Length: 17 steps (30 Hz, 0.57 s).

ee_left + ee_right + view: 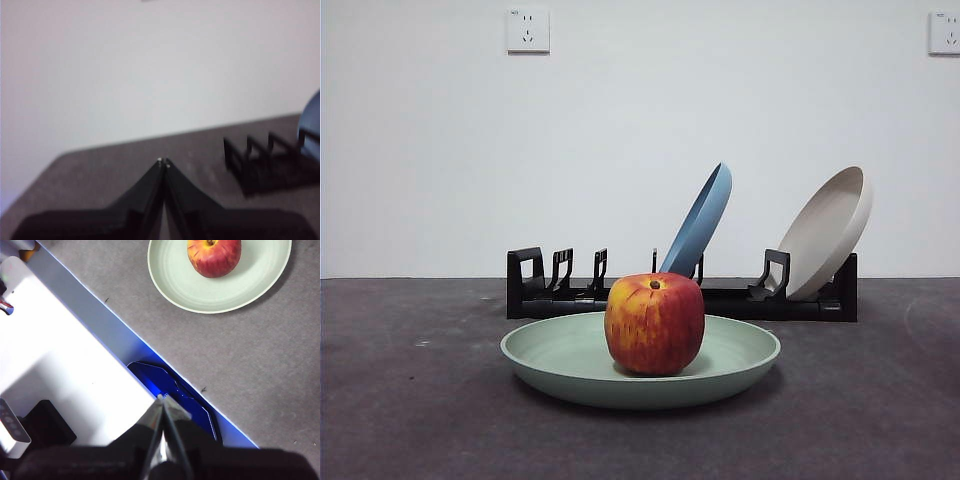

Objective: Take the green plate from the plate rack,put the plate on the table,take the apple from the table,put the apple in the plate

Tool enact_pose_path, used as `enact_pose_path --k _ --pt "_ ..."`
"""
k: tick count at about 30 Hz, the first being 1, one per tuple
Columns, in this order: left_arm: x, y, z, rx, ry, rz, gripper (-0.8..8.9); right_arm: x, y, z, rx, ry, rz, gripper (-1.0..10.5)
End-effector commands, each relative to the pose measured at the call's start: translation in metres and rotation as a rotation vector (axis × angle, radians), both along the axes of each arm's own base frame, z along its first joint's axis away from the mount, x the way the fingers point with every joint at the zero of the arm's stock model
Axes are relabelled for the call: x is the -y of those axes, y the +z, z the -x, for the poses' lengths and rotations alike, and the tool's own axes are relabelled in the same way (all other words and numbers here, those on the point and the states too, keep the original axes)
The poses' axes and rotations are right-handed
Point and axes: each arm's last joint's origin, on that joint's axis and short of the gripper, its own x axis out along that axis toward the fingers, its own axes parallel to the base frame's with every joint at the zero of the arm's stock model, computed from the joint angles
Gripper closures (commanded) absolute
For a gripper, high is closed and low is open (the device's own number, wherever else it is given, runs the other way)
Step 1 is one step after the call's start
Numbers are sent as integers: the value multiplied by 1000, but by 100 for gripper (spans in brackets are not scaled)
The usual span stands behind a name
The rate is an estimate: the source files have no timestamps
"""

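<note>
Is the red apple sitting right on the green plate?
Touching. In the front view the round red apple rests directly on the inside of the wide pale green plate, with no gap beneath it.

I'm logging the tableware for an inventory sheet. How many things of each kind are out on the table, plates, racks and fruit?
Plates: 3, the green plate flat on the table, the blue plate and the cream-white plate leaning in the rack.
Racks: 1, the plate rack.
Fruit: 1, the apple on the green plate.
Total: 5
</note>
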Motion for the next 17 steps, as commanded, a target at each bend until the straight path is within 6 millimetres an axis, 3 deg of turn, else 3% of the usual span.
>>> enact_pose_path --k 1,17 --pt "-1 -13 0 -43 6 30 817 0 1 0 2 -5 -7 946" --pt "-2 -48 1 -256 -1 70 817 0 1 0 2 -5 -7 946"
